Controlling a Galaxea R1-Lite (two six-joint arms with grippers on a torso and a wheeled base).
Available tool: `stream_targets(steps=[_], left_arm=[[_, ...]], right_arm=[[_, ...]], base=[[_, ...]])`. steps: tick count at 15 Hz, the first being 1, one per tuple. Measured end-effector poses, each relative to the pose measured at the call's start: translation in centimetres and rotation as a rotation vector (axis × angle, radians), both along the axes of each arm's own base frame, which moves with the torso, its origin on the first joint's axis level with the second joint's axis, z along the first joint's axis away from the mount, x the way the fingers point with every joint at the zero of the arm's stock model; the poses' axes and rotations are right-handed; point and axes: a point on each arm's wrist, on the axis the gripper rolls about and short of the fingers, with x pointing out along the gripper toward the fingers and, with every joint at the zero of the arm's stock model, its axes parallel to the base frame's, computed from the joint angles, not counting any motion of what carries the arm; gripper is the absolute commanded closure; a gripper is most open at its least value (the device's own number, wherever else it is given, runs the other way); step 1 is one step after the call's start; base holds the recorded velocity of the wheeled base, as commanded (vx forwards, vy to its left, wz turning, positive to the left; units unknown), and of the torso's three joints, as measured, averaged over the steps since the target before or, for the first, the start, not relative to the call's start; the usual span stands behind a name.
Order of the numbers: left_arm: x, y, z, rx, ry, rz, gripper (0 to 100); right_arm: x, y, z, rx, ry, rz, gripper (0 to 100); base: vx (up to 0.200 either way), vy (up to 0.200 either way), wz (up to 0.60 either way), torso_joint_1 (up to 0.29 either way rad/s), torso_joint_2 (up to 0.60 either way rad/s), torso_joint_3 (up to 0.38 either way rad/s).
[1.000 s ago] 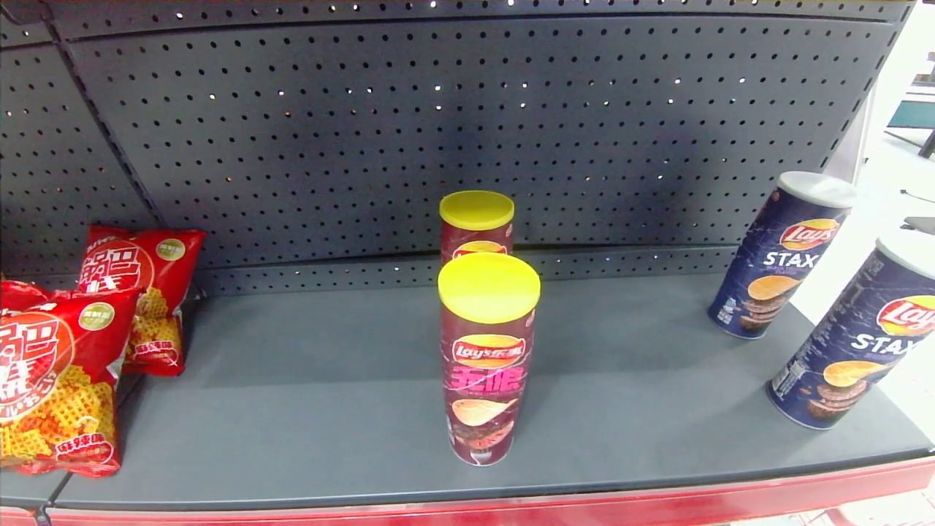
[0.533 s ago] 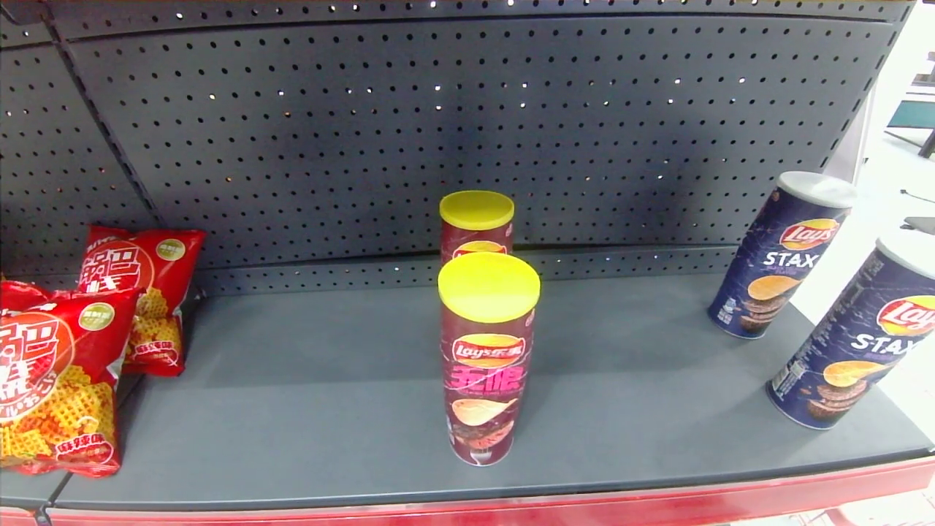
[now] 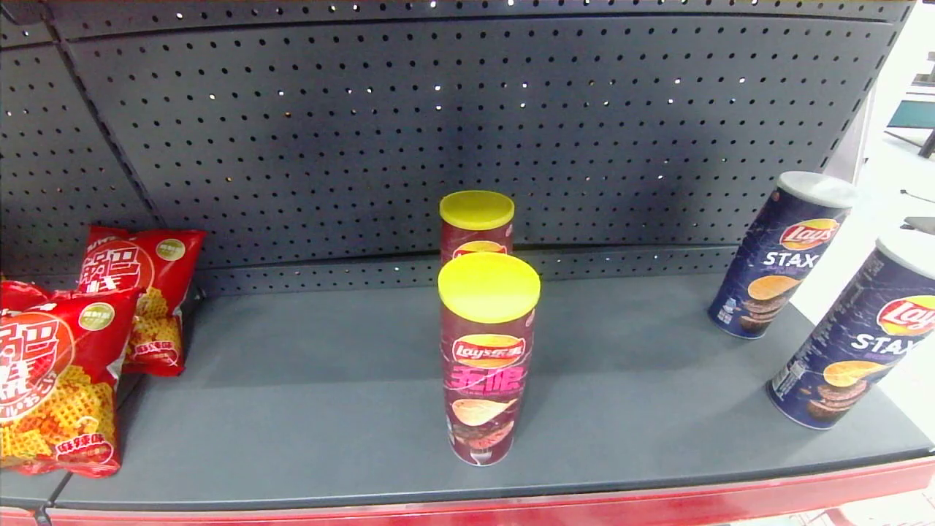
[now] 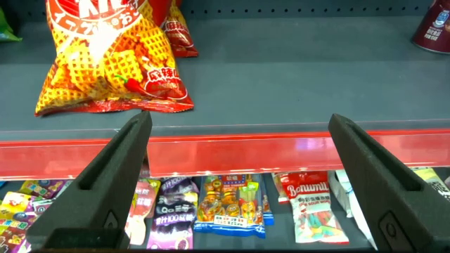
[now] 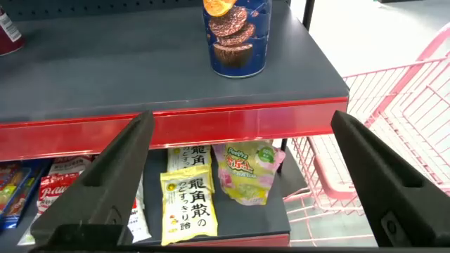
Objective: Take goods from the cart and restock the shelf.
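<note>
On the grey shelf (image 3: pixel 307 409) two maroon chip cans with yellow lids stand in the middle, one (image 3: pixel 486 358) in front of the other (image 3: pixel 476 223). Two dark blue chip cans (image 3: pixel 781 256) (image 3: pixel 851 343) stand at the right end. Red snack bags (image 3: pixel 55 380) (image 3: pixel 146 292) lean at the left. My left gripper (image 4: pixel 239 183) is open and empty, below the shelf's red front lip (image 4: pixel 225 151) near the red bags (image 4: pixel 112 56). My right gripper (image 5: pixel 239 183) is open and empty, below the lip near a blue can (image 5: pixel 235 35). The pink cart (image 5: pixel 394 140) stands to the right of the shelf.
A perforated grey back panel (image 3: pixel 438 131) closes the shelf behind. The lower shelf holds packed snack and candy bags (image 4: pixel 232 207) (image 5: pixel 190 197). Bare shelf floor lies between the red bags and the maroon cans, and between those and the blue cans.
</note>
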Motion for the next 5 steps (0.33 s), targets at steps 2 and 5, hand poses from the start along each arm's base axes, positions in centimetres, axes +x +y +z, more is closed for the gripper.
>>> stream_targets(steps=[2,5], left_arm=[[0.0,0.0,0.0,0.0,0.0,-0.001,0],[0.0,0.0,0.0,0.0,0.0,-0.001,0]], right_arm=[[0.0,0.0,-0.01,-0.007,0.001,0.001,0],[0.0,0.01,-0.02,-0.009,0.002,0.003,0]], base=[[0.0,0.0,0.0,0.0,0.0,0.0],[0.0,0.0,0.0,0.0,0.0,0.0]])
